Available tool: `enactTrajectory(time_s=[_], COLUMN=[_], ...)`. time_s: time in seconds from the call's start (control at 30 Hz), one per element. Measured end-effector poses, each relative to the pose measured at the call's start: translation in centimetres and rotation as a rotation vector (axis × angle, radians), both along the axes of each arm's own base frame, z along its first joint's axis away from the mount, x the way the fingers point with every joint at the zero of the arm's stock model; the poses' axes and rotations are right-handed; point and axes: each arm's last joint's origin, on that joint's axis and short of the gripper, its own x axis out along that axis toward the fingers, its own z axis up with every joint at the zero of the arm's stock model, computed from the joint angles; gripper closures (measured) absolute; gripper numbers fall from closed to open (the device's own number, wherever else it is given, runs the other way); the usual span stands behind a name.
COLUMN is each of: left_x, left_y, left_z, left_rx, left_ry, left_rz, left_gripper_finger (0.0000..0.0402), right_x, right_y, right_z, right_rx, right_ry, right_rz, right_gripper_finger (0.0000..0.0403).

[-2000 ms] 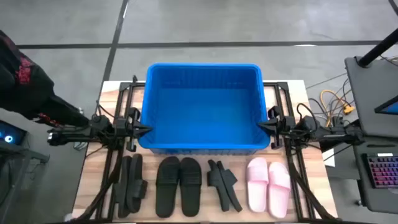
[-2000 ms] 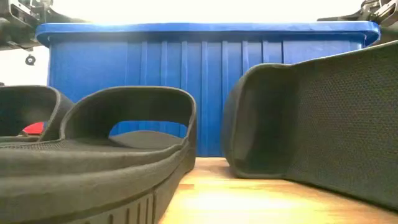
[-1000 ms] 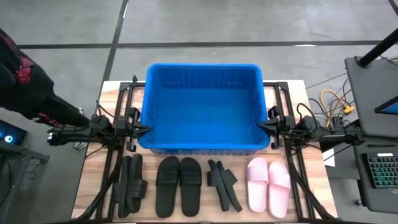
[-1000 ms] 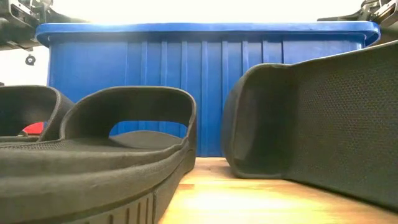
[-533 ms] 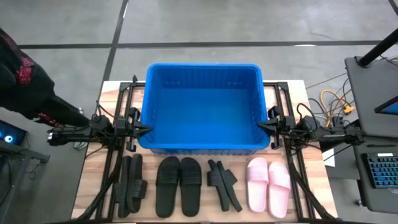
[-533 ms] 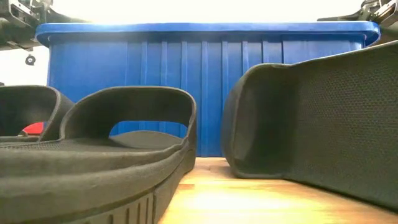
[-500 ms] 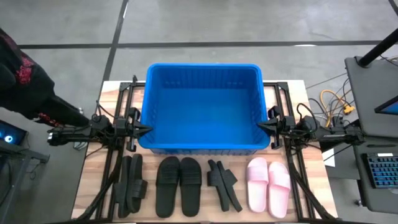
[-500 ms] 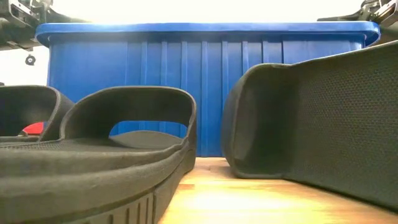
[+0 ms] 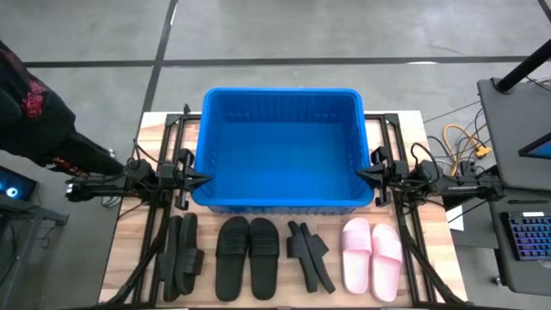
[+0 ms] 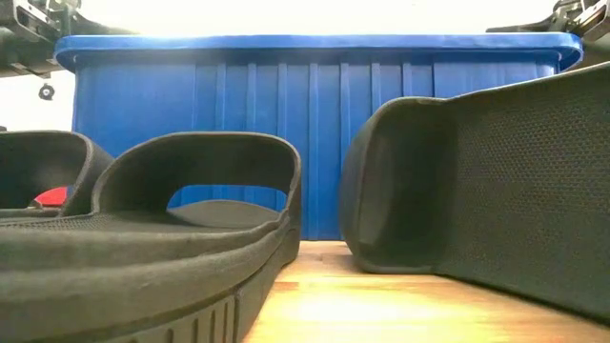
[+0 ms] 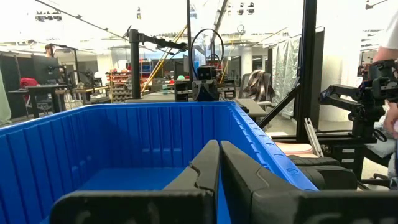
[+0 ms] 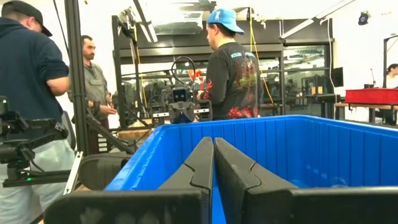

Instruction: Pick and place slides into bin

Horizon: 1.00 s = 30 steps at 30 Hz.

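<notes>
Wooden table [image 9: 125, 245] under a grey floor backdrop; people [image 12: 230, 68] stand in the workshop behind. Blue bin [image 9: 281, 198] sits centre frame, slides [image 9: 247, 256] lined below it. Left gripper [image 9: 203, 179] and right gripper [image 9: 362, 176], fingers pressed together and empty, point at its side walls.

Bright blue ribbed bin [image 9: 281, 146], 3 black pairs of slides [image 9: 247, 257], 1 pale pink pair [image 9: 372, 255], light wooden table [image 9: 120, 250].

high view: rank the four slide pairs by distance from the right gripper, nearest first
From the right gripper, at the bin's right wall:
1. Pale pink pair, row's right end.
2. Tilted black pair, right of centre.
3. Flat black pair, left of centre.
4. Black pair on edge, far left.
</notes>
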Motion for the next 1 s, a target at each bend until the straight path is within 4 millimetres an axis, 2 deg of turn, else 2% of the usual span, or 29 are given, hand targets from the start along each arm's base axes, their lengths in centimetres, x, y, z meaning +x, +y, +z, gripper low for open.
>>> enactTrajectory(time_s=[0.87, 1.0], left_x=[0.0, -0.03], left_y=[0.01, 0.16], left_z=[0.03, 0.24], left_rx=[0.028, 0.026], left_ry=[-0.003, -0.024], left_rz=[0.004, 0.056], left_gripper_finger=[0.0402, 0.0402], right_x=[0.0, -0.04], right_y=[0.0, 0.0], right_z=[0.01, 0.14], right_rx=[0.0, 0.001], right_ry=[-0.001, -0.015], right_rz=[0.0, 0.0], right_gripper_finger=[0.0394, 0.0394])
